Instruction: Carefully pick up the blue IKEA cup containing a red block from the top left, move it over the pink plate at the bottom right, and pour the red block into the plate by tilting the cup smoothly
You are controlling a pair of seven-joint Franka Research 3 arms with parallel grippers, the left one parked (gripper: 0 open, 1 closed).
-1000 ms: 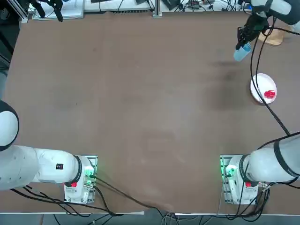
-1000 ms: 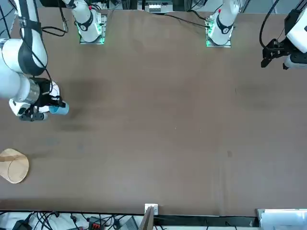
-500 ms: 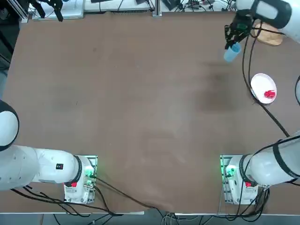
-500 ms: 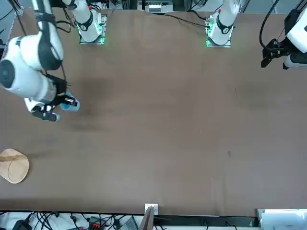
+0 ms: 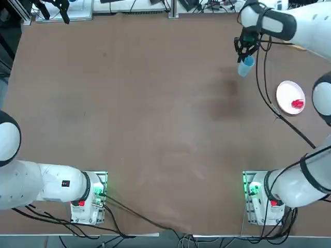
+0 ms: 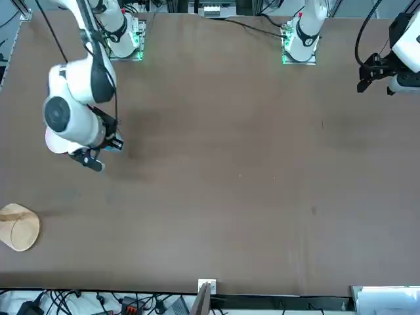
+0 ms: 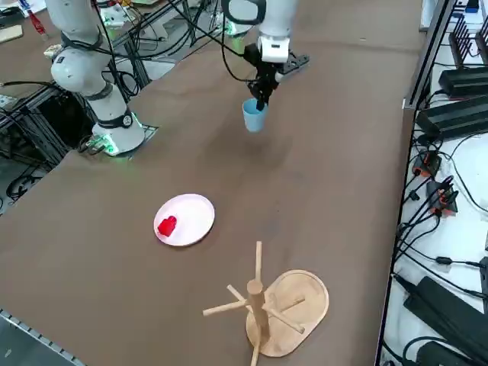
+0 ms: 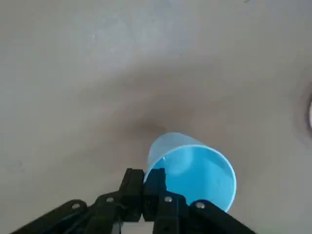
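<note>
Blue cup [image 7: 255, 116] farther from plate [image 7: 192, 219], empty.

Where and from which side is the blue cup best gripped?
Best at the wall by its rim, probably from above, one finger inside: the blue cup is open-mouthed and thin-walled. The right end effector pinches it there, above the table.

Soft shadow cast at left of centre, front view; pale glare at upper left, wrist view, apparently slightly blurred.
</note>
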